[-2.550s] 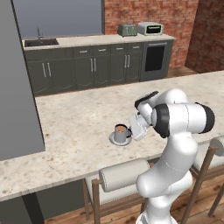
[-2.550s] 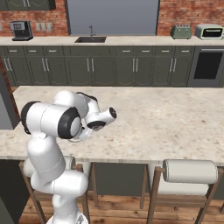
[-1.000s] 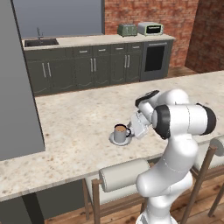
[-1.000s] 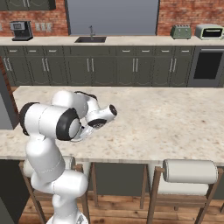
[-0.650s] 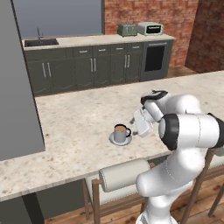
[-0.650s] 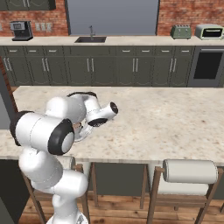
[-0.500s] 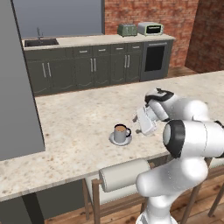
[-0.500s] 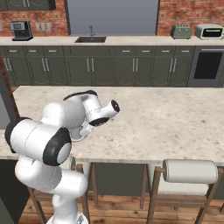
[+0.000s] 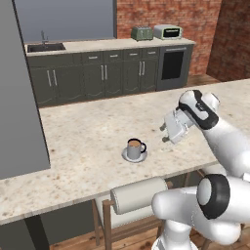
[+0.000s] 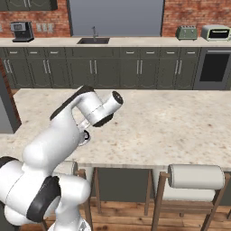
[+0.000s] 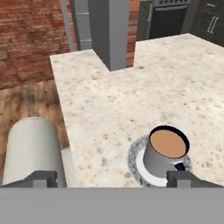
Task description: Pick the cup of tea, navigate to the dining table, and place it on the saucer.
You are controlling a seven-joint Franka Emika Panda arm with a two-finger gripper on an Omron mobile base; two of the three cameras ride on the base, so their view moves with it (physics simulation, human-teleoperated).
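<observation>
The worktop (image 9: 97, 134) looks like beige stone with small brown specks, smooth and not shiny. On it, the cup of tea (image 9: 134, 147) looks like smooth grey pottery with a dark rim, and the tea inside is flat brown. The saucer (image 11: 139, 165) under the cup is pale and smooth, with a speckled edge. Beside the worktop, the stool (image 9: 139, 195) has a soft, pale padded roll on brown wooden legs. The floor (image 11: 26, 98) below is brown wood. The wall (image 9: 190, 19) behind is rough red brick.
</observation>
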